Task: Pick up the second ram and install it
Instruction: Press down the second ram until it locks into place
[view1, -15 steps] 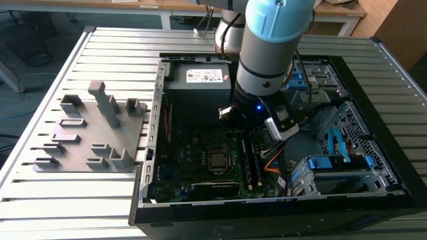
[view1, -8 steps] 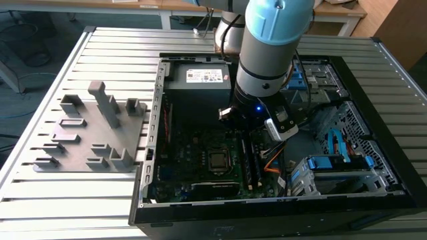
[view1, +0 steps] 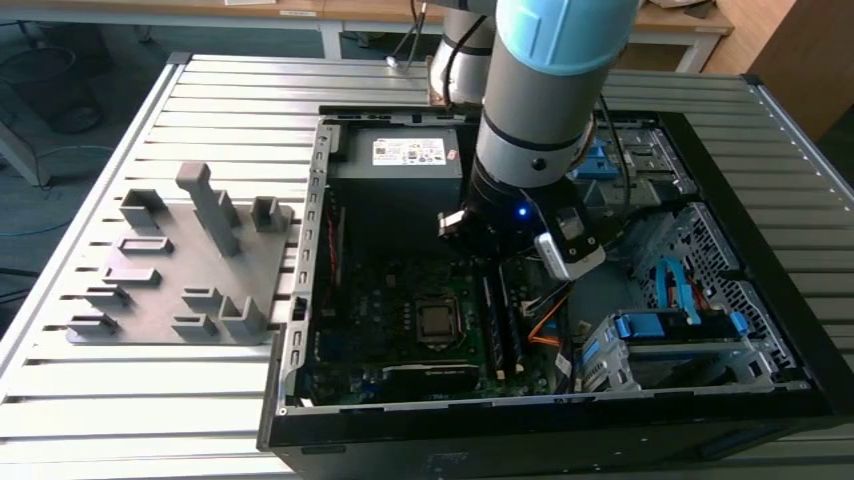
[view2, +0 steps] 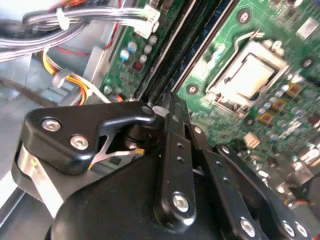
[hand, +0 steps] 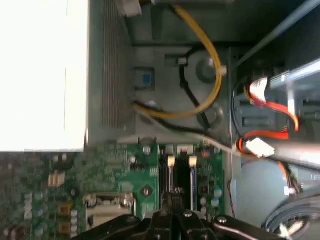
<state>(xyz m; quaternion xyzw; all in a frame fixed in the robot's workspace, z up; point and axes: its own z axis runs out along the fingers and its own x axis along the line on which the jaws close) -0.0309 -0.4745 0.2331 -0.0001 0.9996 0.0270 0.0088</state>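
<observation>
1. While the pincer (view1: 497, 262) hangs low inside the computer case (view1: 747, 180), over the memory slots (hand: 181, 175), installation appears in hand.
2. Pincer state: closed; whether it holds anything, cannot tell.
3. Second ram (view1: 509, 335) seemingly stands in its slot; firm seating needs confirming.

gripper (hand: 174, 200) over motherboard (hand: 100, 172), perhaps RAM slots (hand: 179, 175)

This looks like a robotics lab or workshop. An open computer case (view1: 534, 300) lies on a ribbed metal worktop (view1: 227, 100) beside a grey plastic fixture block (view1: 187, 260), with a robot arm (view1: 547, 90) reaching into it. Wooden tables (view1: 334, 15) stand at the far side, and cables (view1: 54, 90) trail on the floor at the exterior view's left.
</observation>
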